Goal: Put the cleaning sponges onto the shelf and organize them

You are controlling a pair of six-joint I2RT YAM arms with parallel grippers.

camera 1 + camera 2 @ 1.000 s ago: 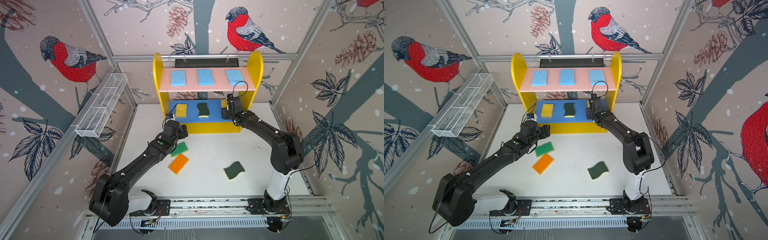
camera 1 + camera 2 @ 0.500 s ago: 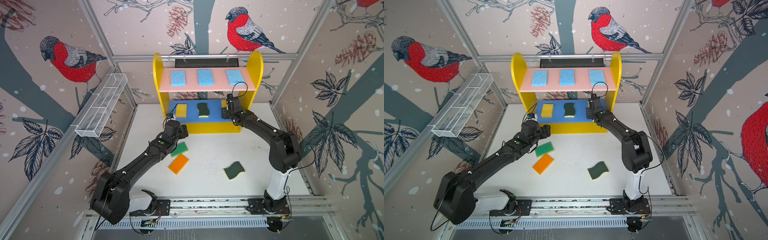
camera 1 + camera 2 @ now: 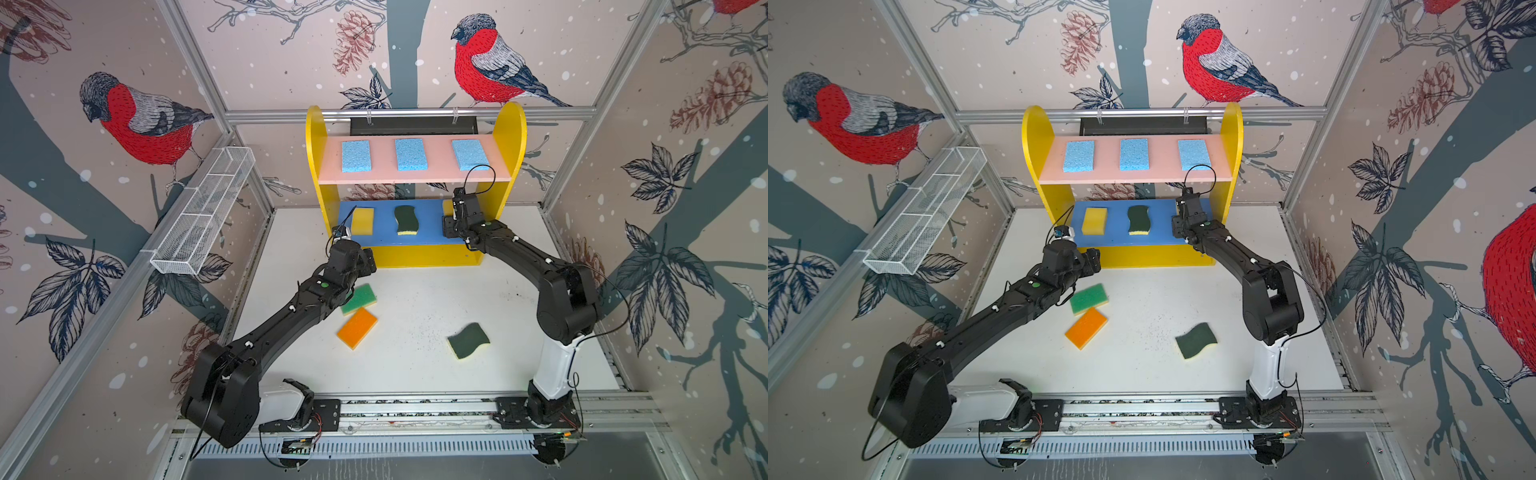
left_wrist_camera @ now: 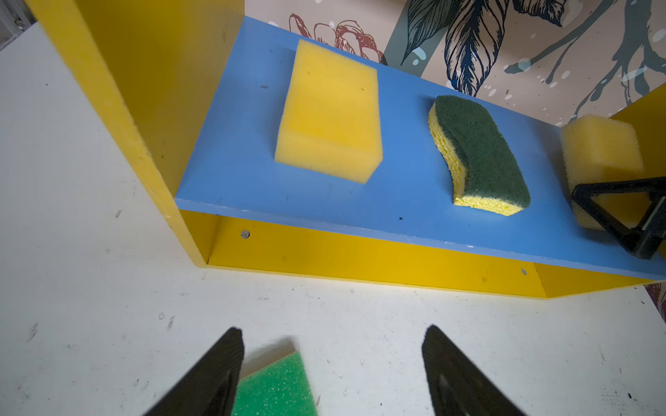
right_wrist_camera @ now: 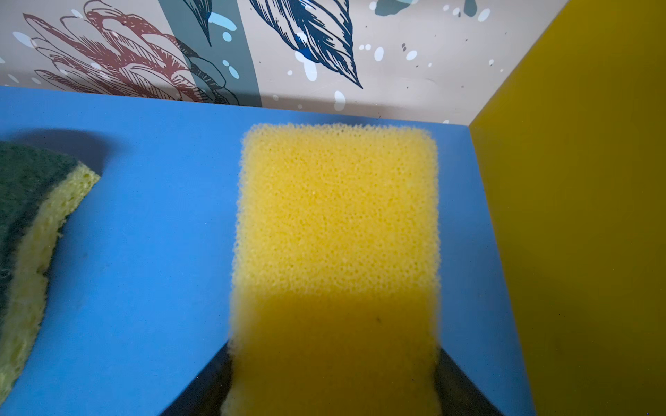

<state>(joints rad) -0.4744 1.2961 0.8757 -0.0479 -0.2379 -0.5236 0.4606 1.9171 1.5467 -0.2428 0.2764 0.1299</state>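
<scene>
Placing a yellow block sponge (image 5: pixel 335 223) on the blue middle board (image 5: pixel 144 252) of the shelf (image 3: pixel 316 137), at its right end.
Nearest, a dark-green scourer (image 3: pixel 468 340), orange-topped sponge (image 3: pixel 357 328) and green-topped sponge (image 3: pixel 360 297) lie on the counter (image 3: pixel 415 374), lower centre of the frame. The left hand (image 4: pixel 332 335) hangs wide open and empty over the green one. Farther, the right hand (image 5: pixel 331 381) flanks the yellow block on the board; gripping or loose, I cannot tell. Next, likely: release, then back straight out.

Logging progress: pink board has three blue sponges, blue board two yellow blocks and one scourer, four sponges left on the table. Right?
Wrong count: three sponges left on the table, not four: green-topped sponge, orange-topped sponge, wavy scourer. Both top views show it; the rest holds.
</scene>
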